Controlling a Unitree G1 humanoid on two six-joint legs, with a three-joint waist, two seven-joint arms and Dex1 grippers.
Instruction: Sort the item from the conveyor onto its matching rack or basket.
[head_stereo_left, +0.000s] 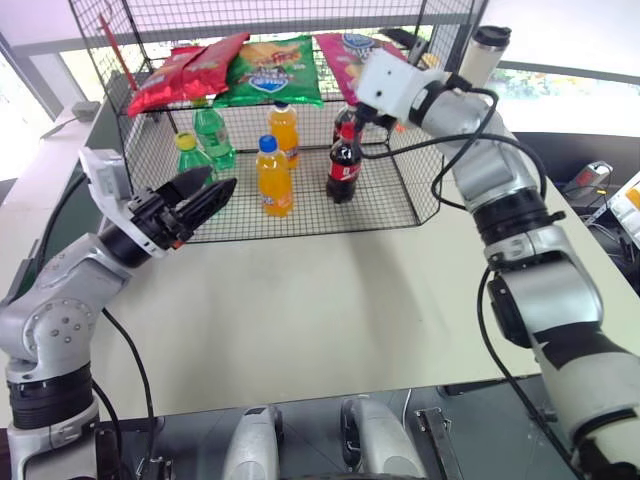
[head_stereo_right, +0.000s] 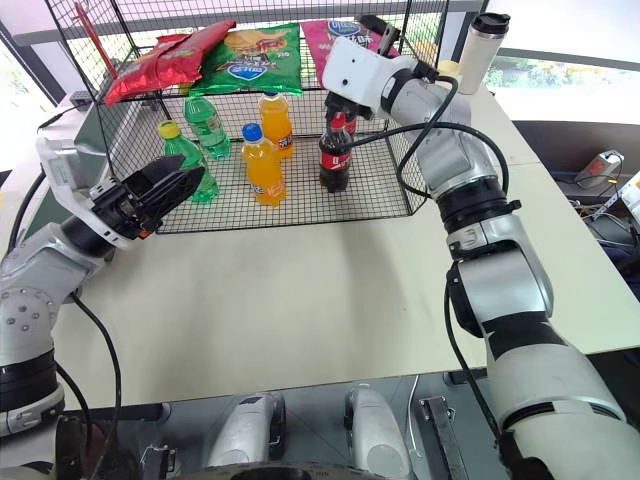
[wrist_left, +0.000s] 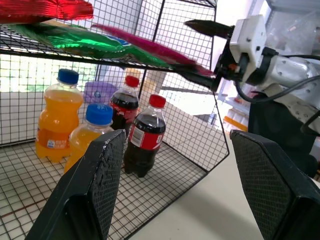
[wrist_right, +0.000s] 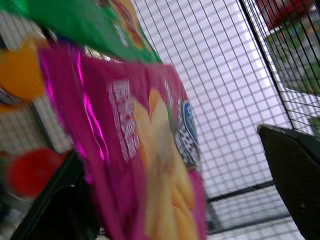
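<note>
Fingers of the right gripper (wrist_right: 170, 200) gape around the pink crisp bag (wrist_right: 145, 140) on the upper shelf (wrist_left: 75, 55); withdrawing carelessly could drag it off.

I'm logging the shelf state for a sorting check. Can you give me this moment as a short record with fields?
pink crisp bag: lying on the upper shelf, right of the green crisp bag
red crisp bags: left end of the shelf
right end effector: open at the pink bag's edge, one finger above and one below
left end effector: open, holding nothing, outside the cage
lower floor: cola, orange and green bottles, upright
</note>
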